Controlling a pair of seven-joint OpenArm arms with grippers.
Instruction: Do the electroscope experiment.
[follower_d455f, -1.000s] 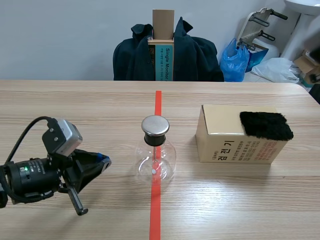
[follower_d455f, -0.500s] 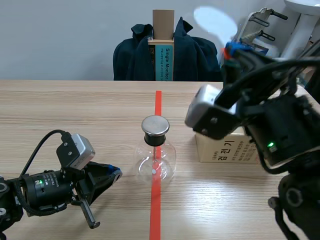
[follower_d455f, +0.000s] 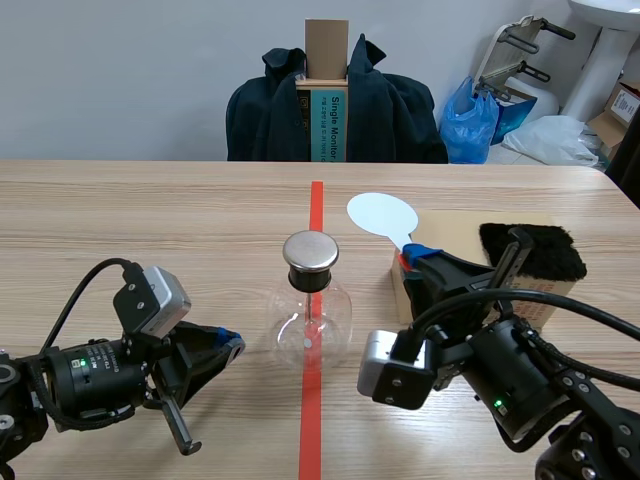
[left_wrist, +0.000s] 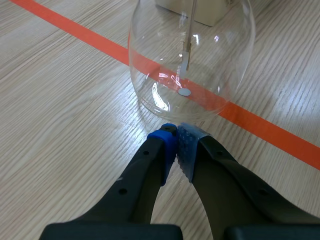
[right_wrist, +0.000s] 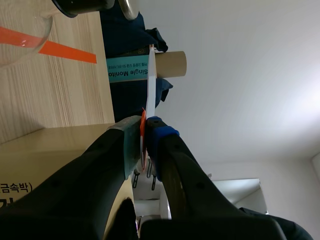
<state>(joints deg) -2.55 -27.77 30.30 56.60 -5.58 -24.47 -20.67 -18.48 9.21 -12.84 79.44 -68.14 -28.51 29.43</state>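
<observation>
Glass formed the electroscope (follower_d455f: 311, 318), a round flask with a metal cap (follower_d455f: 310, 251), standing upright on the orange-red tape line (follower_d455f: 316, 200) near the middle of the table (follower_d455f: 150, 200). In the left wrist view its thin inner rod and leaf hung inside the bulb (left_wrist: 192, 55). The left gripper (follower_d455f: 231, 344) lay low on its side, just short of the flask's base. Its blue dotted pads were pressed together on nothing (left_wrist: 176, 133), close to the glass but not clearly touching it.

On the flask's other side the right gripper (follower_d455f: 418, 256) was clamped on the stem of a white disc (follower_d455f: 382, 214). The disc was raised above and beside the cap, apart from it. In the right wrist view the disc showed edge-on (right_wrist: 150, 75) between the closed pads.

Behind that arm a tan box (follower_d455f: 450, 225) carried a black fleecy cloth (follower_d455f: 538, 250) on its top. A strip of bare wood separated flask and box. The table ran back to its far edge, where a jacket-draped chair (follower_d455f: 390, 110) stood.
</observation>
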